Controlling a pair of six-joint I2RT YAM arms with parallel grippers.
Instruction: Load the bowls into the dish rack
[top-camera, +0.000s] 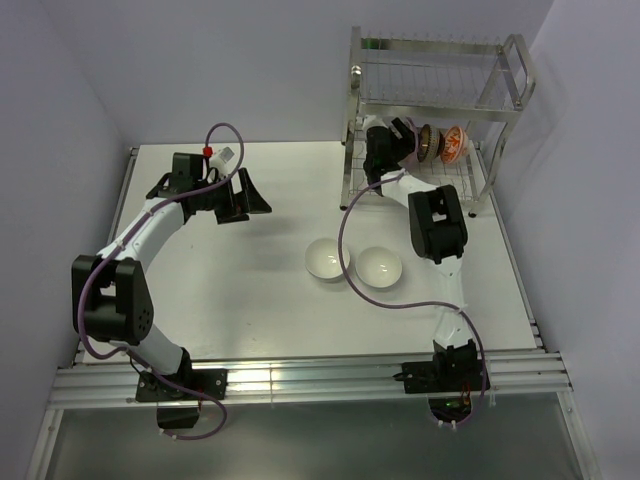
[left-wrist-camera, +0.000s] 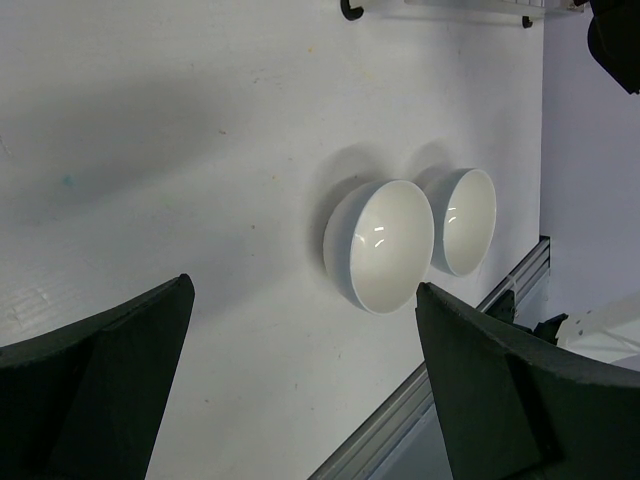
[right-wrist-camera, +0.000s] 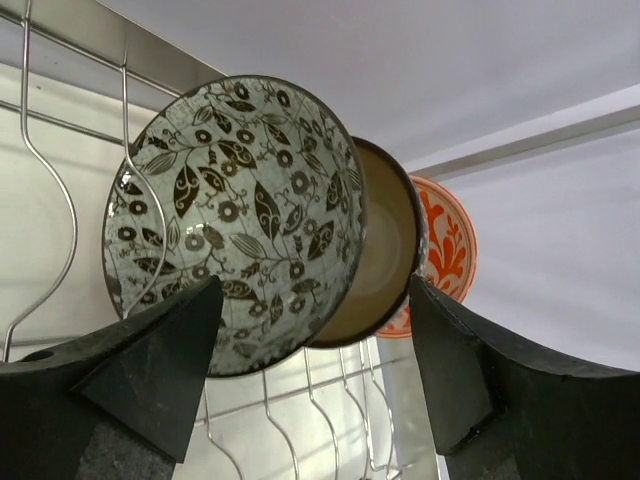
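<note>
Two plain white bowls (top-camera: 326, 259) (top-camera: 380, 267) sit side by side on the table, also in the left wrist view (left-wrist-camera: 385, 245) (left-wrist-camera: 468, 220). My left gripper (top-camera: 250, 195) (left-wrist-camera: 305, 340) is open and empty, well left of them. The silver dish rack (top-camera: 500, 105) stands at the back right. In its lower tier stand on edge a grey-white patterned bowl (right-wrist-camera: 230, 220), a dark brown bowl with tan inside (right-wrist-camera: 385, 250) (top-camera: 428, 143) and an orange-red patterned bowl (right-wrist-camera: 445, 245) (top-camera: 453, 146). My right gripper (top-camera: 400, 140) (right-wrist-camera: 315, 350) is open inside the lower tier, just before the patterned bowl.
Curved wire slots (right-wrist-camera: 50, 200) of the rack run left of and below the bowls. The rack's upper tier (top-camera: 430, 85) hangs over my right gripper. A rack foot (left-wrist-camera: 350, 10) shows at the top of the left wrist view. The table's metal front rail (top-camera: 300, 375) lies near the bases.
</note>
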